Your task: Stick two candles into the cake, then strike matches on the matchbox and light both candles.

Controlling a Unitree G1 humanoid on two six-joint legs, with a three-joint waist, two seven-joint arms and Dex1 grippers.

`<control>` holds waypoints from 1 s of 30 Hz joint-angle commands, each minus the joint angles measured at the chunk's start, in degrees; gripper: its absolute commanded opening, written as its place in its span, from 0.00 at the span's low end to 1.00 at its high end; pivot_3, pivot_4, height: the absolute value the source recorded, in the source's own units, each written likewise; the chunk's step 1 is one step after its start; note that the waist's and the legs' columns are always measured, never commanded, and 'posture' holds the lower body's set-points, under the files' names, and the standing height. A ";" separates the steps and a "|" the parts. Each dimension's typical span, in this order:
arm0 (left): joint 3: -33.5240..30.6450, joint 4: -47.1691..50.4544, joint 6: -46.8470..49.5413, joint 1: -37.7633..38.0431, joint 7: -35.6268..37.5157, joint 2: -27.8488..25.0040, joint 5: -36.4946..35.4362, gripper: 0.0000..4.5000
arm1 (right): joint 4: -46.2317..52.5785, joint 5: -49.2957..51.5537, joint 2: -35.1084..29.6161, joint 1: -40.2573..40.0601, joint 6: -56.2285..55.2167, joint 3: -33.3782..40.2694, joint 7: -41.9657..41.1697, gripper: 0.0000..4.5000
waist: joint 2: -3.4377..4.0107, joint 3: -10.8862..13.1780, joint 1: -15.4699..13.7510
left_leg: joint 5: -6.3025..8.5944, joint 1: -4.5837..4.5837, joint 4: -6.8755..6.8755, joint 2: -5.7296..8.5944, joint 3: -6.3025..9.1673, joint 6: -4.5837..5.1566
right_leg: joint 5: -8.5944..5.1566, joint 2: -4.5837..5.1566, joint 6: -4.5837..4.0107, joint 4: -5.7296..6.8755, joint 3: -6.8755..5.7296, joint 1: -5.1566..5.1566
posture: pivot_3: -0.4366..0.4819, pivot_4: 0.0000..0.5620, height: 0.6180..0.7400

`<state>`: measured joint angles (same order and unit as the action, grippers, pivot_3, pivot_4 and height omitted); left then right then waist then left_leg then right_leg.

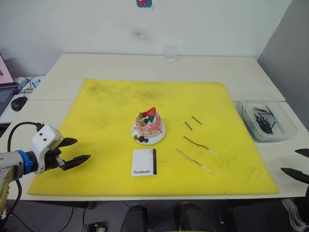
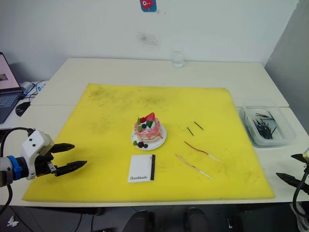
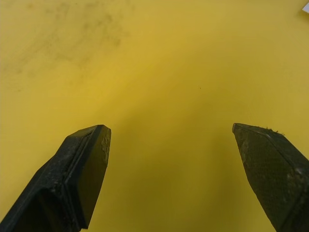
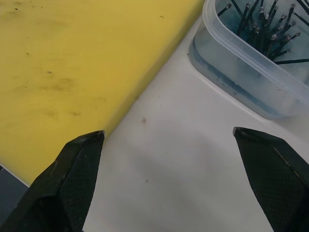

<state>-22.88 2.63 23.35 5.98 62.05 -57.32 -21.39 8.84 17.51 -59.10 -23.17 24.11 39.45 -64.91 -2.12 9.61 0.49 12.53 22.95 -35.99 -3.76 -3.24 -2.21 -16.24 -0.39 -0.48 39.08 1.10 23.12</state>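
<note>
**Both grippers spread and empty, candles and matches lying flat beside the cake**

I am holding my left gripper (image 1: pixel 77 151) over the left edge of the yellow mat (image 1: pixel 96 111), its two black fingers spread apart with nothing between them; its wrist view is showing bare mat under the tips. My right gripper (image 4: pixel 169 159) is hanging off the mat's right side over the white worktop (image 4: pixel 183 145), fingers likewise spread and empty, with the mat's edge beside one finger and a clear plastic tub (image 1: pixel 267 117) of dark sticks beyond the other.

Moving inward, the cake (image 1: pixel 148 123) is sitting on its small white plate (image 1: pixel 157 136) near the middle of the mat. The matchbox (image 1: pixel 144 162) is lying flat just in front of the plate, its black strip facing my right. To the right of the cake, the red candle (image 1: pixel 195 143) and the pale gold candle (image 1: pixel 193 160) are lying flat, near each other but apart, neither one in the cake. Two matches (image 1: pixel 192 123) are lying a little beyond them, side by side.

Nothing is standing between either gripper and these things. A clear glass (image 1: pixel 170 53) is standing at the worktop's far edge, and a laptop (image 2: pixel 7 92) and a mouse (image 1: pixel 18 102) are sitting on a neighbouring desk to my left.

My right gripper is being cut off at the picture's edge in the head views. I can make out the small berries on the plate singly.
</note>
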 commanded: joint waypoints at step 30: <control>1.39 -2.57 -5.10 -1.68 2.05 -1.67 3.25 1.00 | 0.47 1.41 0.18 4.98 -2.31 2.62 0.06 0.99 | 0.01 0.00 0.01 | 0.00 0.00 -0.02 0.03 -0.02 0.00 | 0.02 -0.01 0.04 0.02 0.01 -0.01 | 0.48 0.27 0.91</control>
<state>-21.38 -0.77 19.26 4.06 63.36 -57.69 -18.34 8.72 18.15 -58.43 -18.96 22.90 39.46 -64.74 -2.11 9.60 0.49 12.53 22.95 -36.01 -3.74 -3.26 -2.21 -16.22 -0.40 -0.44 39.10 1.12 23.11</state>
